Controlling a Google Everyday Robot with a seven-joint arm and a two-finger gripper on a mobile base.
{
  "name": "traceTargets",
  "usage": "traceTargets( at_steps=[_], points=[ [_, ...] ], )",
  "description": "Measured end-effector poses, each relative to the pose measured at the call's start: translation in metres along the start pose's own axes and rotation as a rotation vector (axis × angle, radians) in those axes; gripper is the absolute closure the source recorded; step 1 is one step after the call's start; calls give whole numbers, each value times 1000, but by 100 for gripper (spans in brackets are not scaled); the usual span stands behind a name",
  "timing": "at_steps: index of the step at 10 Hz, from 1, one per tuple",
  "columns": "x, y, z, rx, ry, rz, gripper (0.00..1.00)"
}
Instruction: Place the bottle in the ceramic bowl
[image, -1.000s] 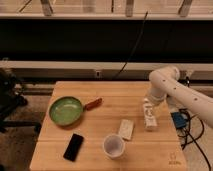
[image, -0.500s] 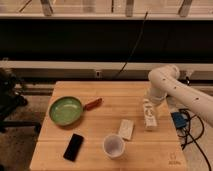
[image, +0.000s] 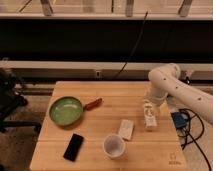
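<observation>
The green pan sits empty at left. Well to its right, the bottle has not moved in 1 second (no lift yet). The gripper still hovers, apparently just above it; whether it is gripping, I cannot tell.

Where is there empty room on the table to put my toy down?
The table is bare along its far edge, between the red handle and the tool, which is at the white bottle. The near right corner, right of the white cup, is bare too. It is crowded where the cup, pale packet and bottle cluster.
</observation>
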Motion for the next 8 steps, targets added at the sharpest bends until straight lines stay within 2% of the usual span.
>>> traceTargets(
  at_steps=[6, 8],
  points=[
    [-6, -2, 2, 30, -28, -139, 20],
    [-7, -1, 2, 29, -24, -223, 20]
  ],
)
